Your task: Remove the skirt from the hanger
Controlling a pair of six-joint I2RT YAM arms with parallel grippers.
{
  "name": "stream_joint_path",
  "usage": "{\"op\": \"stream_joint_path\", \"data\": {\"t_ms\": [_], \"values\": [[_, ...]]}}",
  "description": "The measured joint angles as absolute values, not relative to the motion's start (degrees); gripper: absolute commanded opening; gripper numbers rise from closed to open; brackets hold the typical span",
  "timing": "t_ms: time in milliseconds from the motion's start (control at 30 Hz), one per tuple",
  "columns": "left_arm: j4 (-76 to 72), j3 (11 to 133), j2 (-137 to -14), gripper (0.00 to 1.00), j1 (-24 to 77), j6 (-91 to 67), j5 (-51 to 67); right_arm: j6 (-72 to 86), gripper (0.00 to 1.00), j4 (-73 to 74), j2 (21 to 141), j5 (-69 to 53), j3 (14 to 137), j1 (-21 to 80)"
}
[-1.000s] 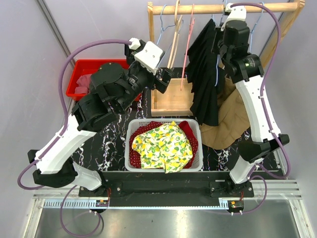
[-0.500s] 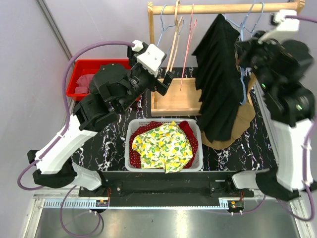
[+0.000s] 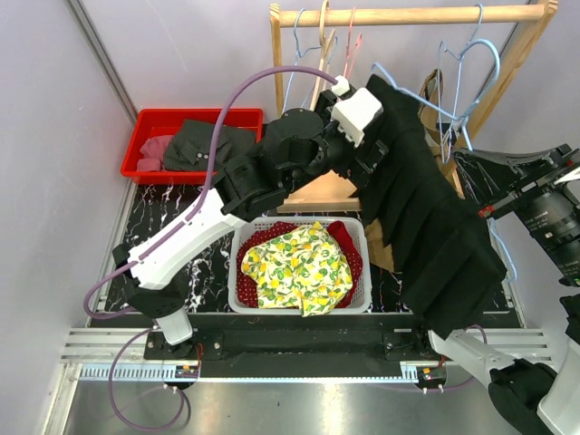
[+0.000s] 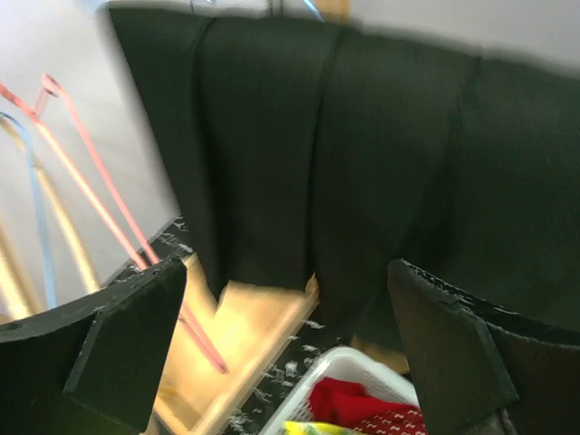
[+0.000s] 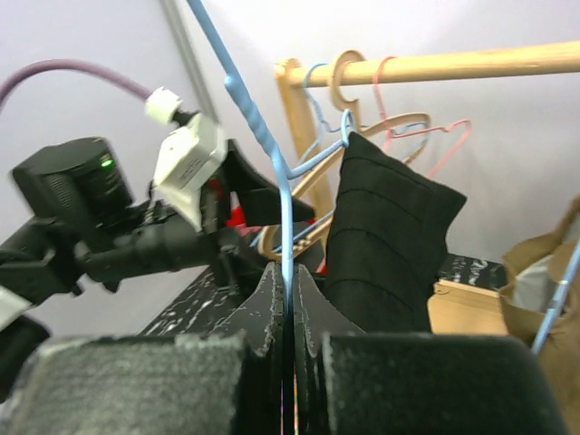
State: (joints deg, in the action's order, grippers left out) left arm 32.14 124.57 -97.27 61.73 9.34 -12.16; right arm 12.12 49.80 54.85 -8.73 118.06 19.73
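Hanging from the blue wire hanger [image 5: 286, 217], which the right fingers [image 5: 272, 294] pinch shut, the black skirt [image 3: 435, 227] slants from beyond the white basket's [image 3: 272, 221] far right corner down past the basket's right side. The left fingers [image 4: 127, 349], spread wide and holding nothing, face the skirt's upper end just ahead, so the left arm is nearer.

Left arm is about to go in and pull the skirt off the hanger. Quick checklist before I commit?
1. Right gripper shut on blue hanger: ok.
2. Left gripper open: ok.
3. Black skirt ahead of the left jaws, not yet between them: ok.
4. How the skirt is fastened to the hanger: cannot tell.
5. Hanger hook free of wooden rail: ok.
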Motion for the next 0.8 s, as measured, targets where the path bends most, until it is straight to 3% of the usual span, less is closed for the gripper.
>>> {"op": "stream_joint_path", "data": {"t_ms": [133, 200, 233, 267, 300, 500, 800], "values": [[35.5, 129.2, -99.2, 0.99, 62.0, 3.9, -9.6, 13.6, 0.0, 49.8, 54.4, -13.1, 118.0, 19.7], [36.8, 131.2, -99.4, 0.71, 62.0, 1.5, -6.7, 14.3, 0.0, 49.8, 54.6, -14.8, 117.9, 19.7], [37.3, 132.1, -99.4, 0.31, 62.1, 0.6, -4.9, 14.7, 0.0, 49.8, 54.7, -15.5, 117.9, 19.7], [37.8, 132.8, -99.4, 0.08, 62.0, 0.2, -2.1, 15.1, 0.0, 49.7, 54.8, -16.4, 117.8, 19.7], [38.1, 133.4, -99.4, 0.0, 62.0, 0.2, 1.3, 15.4, 0.0, 49.6, 54.9, -17.1, 117.7, 19.7], [40.5, 133.8, -99.6, 0.0, 61.9, 2.5, 13.1, 16.2, 0.0, 49.6, 55.2, -18.3, 117.3, 19.7], [44.2, 139.2, -100.2, 0.0, 62.0, 7.4, 12.7, 15.2, 0.0, 49.3, 54.8, -15.3, 113.9, 19.7]]}}
